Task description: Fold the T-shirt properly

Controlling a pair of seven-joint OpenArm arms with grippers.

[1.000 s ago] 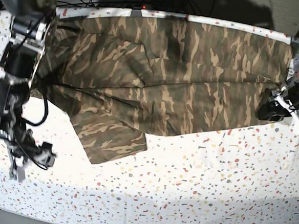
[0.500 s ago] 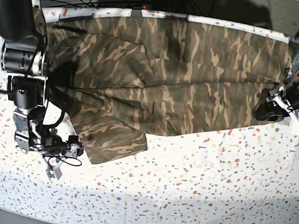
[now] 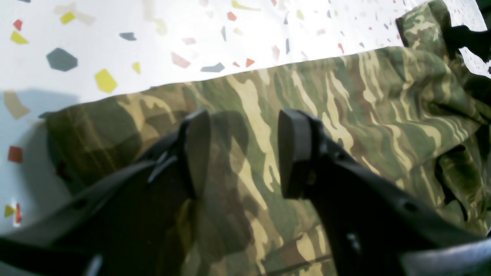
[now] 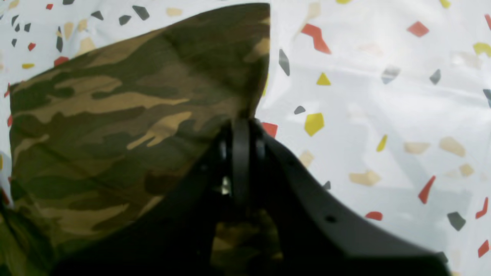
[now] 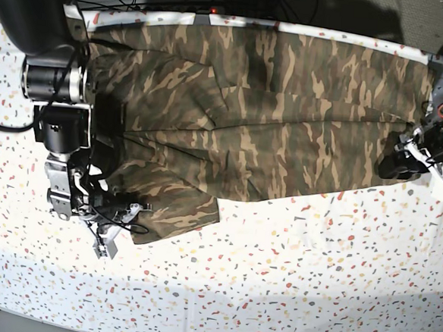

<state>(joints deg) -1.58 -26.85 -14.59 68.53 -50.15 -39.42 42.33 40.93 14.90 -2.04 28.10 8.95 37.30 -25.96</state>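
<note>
Right gripper [image 4: 241, 153] pinches the T-shirt [image 5: 269, 131] sleeve's near corner. Shirt's long axis runs left-right; left gripper [image 3: 243, 153] hangs part open over the far-right hem.

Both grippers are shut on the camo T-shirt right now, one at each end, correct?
Not both. The right gripper is shut on the T-shirt at its sleeve corner, but the left wrist view shows the left gripper open, jaws apart above the cloth near its edge.
</note>
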